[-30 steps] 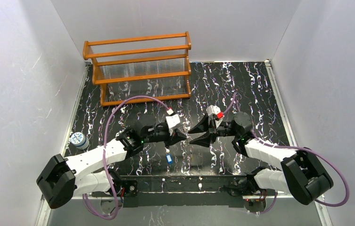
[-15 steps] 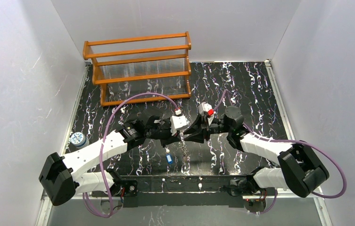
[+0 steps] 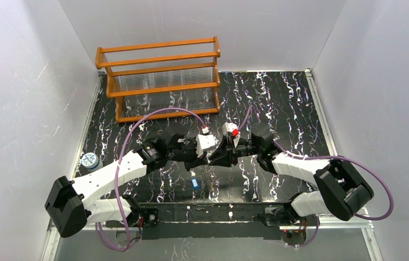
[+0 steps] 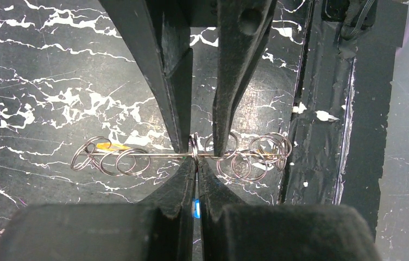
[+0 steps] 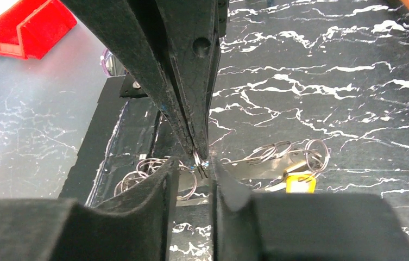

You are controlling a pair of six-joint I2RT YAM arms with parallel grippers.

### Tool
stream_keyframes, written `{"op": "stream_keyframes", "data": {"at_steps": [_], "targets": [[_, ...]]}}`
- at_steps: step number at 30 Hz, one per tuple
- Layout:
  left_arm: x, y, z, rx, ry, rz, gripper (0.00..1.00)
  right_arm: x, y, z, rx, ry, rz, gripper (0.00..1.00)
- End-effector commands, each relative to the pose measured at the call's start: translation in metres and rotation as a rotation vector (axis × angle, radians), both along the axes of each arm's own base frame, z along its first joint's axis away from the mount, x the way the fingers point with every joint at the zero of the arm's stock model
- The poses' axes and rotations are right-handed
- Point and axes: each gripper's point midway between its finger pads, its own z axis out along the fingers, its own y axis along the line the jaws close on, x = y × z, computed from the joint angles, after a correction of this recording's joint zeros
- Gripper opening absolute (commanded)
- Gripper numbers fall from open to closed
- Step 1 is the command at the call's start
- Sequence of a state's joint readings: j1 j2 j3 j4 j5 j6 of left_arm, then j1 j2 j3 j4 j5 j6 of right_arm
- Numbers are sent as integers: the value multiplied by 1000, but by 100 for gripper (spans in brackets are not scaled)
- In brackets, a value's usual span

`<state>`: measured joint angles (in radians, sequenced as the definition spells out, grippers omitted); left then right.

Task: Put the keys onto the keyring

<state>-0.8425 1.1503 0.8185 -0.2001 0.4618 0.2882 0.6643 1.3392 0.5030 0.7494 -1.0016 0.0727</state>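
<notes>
Left gripper: pressed together at the centre of the left wrist view, the keyring's wire pinched between its tips.
Right gripper: partly open and closing, one finger on each side of the left gripper's tip; nothing is seen clamped between them.
Meeting point: both grippers are brought tip to tip at the middle of the top view, above the table.
Keyring: seen as a thin straight wire running left to right across the middle of the left wrist view, gripped near its midpoint.
Small rings: bunched on the wire in two clusters, one left and one right of the pinch.
Yellow key: found among the rings at the right of the right wrist view; whether it is threaded on cannot be told.
Blue key: laid on the black marbled table, lower centre of the top view, just below the grippers and apart from the keyring.
Wooden rack: stood at the upper left of the table.
Small round container: placed at the table's left edge.
</notes>
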Motion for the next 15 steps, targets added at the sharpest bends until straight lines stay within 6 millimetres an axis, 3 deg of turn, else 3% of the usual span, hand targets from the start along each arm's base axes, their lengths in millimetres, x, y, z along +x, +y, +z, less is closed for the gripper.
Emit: {"op": "stream_keyframes", "data": {"at_steps": [1,4,5,7,12,15], "targets": [[-3,-7,21,-73,-19,-22,0,6,8,14,32,-57,11,28],[-4,-7,22,-80,-19,-20,0,6,9,14,32,-55,13,4],[-4,-7,22,-83,-21,-20,0,6,9,14,33,-58,13,1],[-3,-6,21,-83,-25,-9,0,6,9,15,36,-57,10,1],[5,6,22,-97,-85,77,31,4,6,19,54,-71,-12,1],[9,12,27,-148,-128,130,37,1,3,21,68,-73,-20,1]]}}
